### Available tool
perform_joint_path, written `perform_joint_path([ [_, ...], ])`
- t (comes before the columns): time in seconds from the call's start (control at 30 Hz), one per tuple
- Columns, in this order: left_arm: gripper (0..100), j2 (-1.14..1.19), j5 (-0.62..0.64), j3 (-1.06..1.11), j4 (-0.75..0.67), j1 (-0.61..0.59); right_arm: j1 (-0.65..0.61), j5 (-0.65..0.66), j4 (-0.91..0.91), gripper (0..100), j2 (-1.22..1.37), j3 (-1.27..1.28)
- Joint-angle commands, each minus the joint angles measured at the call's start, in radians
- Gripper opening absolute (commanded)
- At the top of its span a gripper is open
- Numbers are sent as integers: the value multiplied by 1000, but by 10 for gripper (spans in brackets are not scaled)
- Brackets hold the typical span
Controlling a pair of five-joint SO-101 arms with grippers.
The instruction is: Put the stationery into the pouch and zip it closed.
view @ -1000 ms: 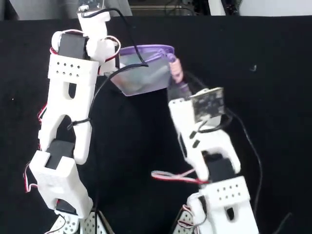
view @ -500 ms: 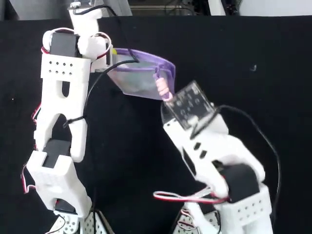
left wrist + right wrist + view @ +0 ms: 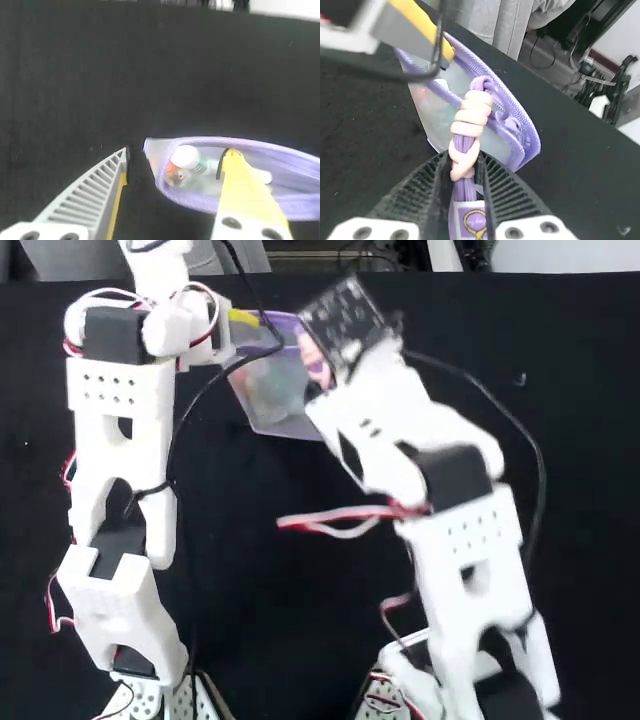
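Observation:
A clear pouch with a purple zip rim is held up over the far side of the black table. Inside it lie a white tube and an orange piece of stationery. My left gripper is open. Its yellow finger lies across the pouch's mouth, and its grey finger is off the pouch's end. My right gripper is shut on the pink and purple braided zipper pull, close to the left gripper.
A black cloth covers the table. A loop of red and white wire hangs from the right arm. Cables and furniture stand beyond the table's far edge. Open cloth lies to the right of the arms.
My right arm has swung up and to the left, drawing the zipper pull along the pouch's rim toward the left gripper. The left arm and the pouch have shifted slightly up and left.

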Motion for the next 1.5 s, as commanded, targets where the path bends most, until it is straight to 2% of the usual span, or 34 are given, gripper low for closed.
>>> perform_joint_path([
  [0.0, 300, -25, 12, -170, -6, -13, 68, -71, 49, 12, 143, -237],
  [0.13, 299, -23, 15, -341, 37, -5, 132, -78, 86, 12, 269, -403],
  [0.3, 297, -23, 17, -529, 51, -13, 144, -78, 163, 12, 420, -624],
  [0.37, 297, -23, 17, -562, 57, -53, 166, -78, 201, 12, 479, -719],
  [0.57, 296, -20, 17, -460, 57, -189, 284, -54, 377, 11, 633, -1056],
  [0.77, 296, -23, 17, -292, 57, -191, 396, 107, 566, 11, 743, -1291],
  [0.9, 296, -23, 17, -205, 57, -131, 508, 172, 563, 11, 743, -1259],
  [1.1, 296, -23, 17, -82, 57, -27, 605, 272, 563, 11, 667, -1138],
  [1.47, 296, -23, 17, 42, 57, 30, 621, 345, 560, 11, 306, -676],
])
